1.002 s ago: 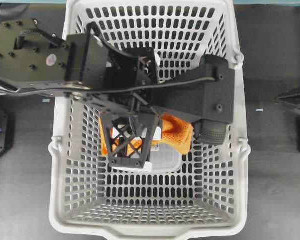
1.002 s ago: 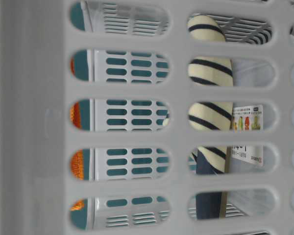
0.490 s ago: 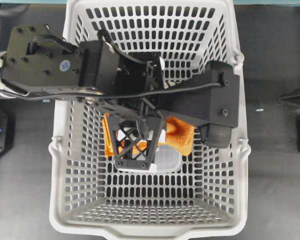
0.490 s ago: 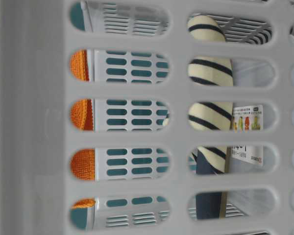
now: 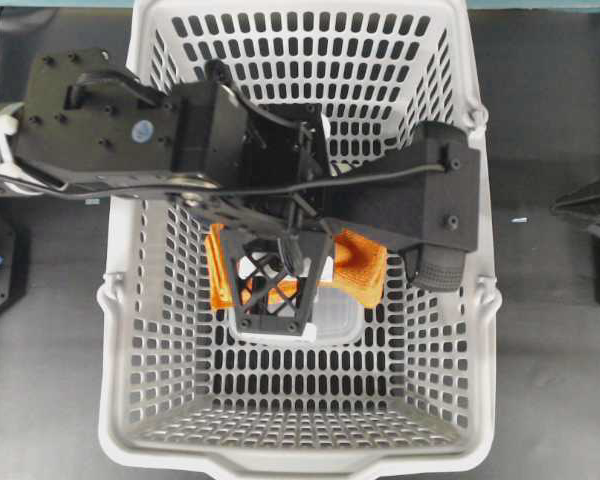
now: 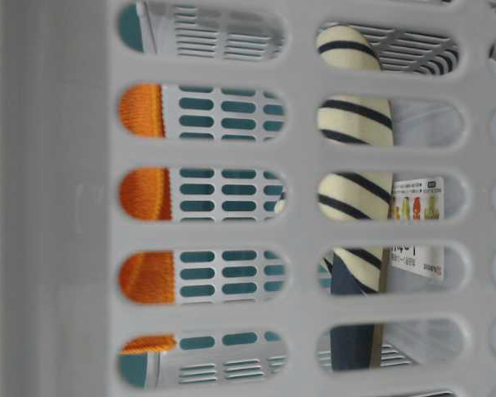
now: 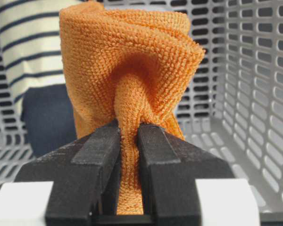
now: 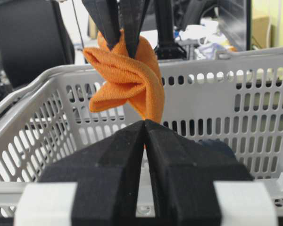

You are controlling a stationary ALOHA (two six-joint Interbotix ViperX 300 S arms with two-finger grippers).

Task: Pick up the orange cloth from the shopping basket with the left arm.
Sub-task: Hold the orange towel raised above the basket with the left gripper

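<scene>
Item: orange cloth (image 7: 127, 80), pinched mid-fold in the closed left end effector (image 7: 128, 141), hanging above the shopping basket (image 5: 460, 400) floor (striped bundle (image 6: 355, 132) below). We judge a straight vertical lift keeps it off the walls. Right end effector (image 8: 145, 134): closed, empty.

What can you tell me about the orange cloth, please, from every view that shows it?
The orange cloth is bright orange terry with a looped, fuzzy pile. A pinched fold sits clamped between the fingers of the left claw, and the rest bunches into rounded folds. From the right wrist view it hangs off the floor, its top clearly above the rim of the shopping basket. Overhead it shows under the arm, mid-basket. Only the fingers appear to touch it.
</scene>
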